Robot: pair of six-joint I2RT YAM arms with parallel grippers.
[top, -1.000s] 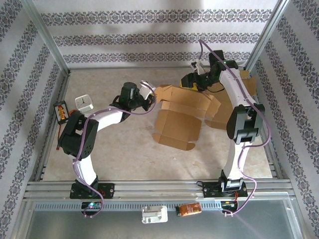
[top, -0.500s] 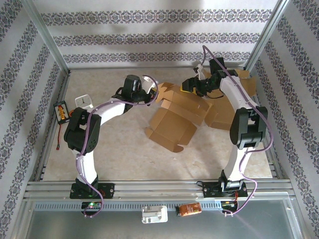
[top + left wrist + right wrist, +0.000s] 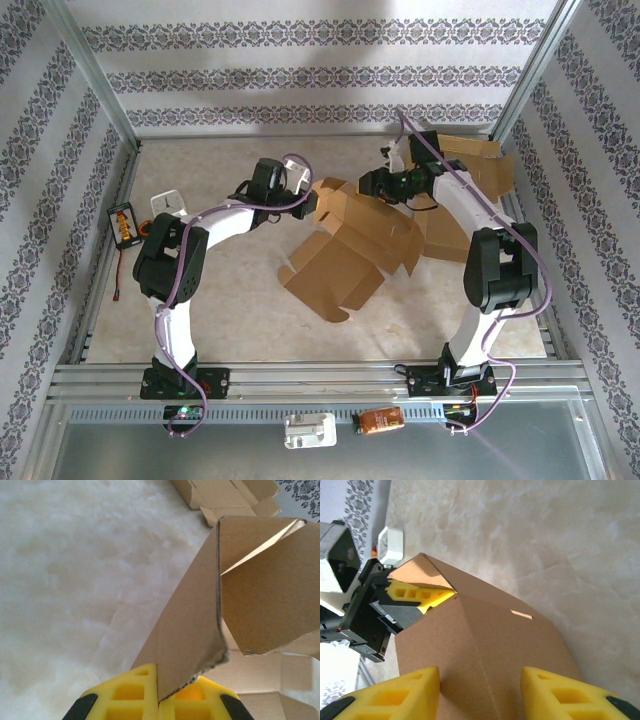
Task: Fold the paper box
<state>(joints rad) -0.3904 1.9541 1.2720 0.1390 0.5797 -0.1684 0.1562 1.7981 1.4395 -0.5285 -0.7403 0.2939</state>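
The paper box (image 3: 345, 250) lay half-formed in the middle of the counter (image 3: 230, 300), with the left gripper (image 3: 159, 692) pinched shut on an upright flap at its left end and the right gripper (image 3: 480, 680) partly open astride a creased panel on its far side.

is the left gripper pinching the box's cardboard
Yes, the left gripper is shut on the lower edge of a paper box panel.

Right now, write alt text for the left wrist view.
The left gripper, at the bottom edge, is shut on a panel of the brown paper box, whose flaps rise to the right. Behind lies the pale table, with flat cardboard at the top.
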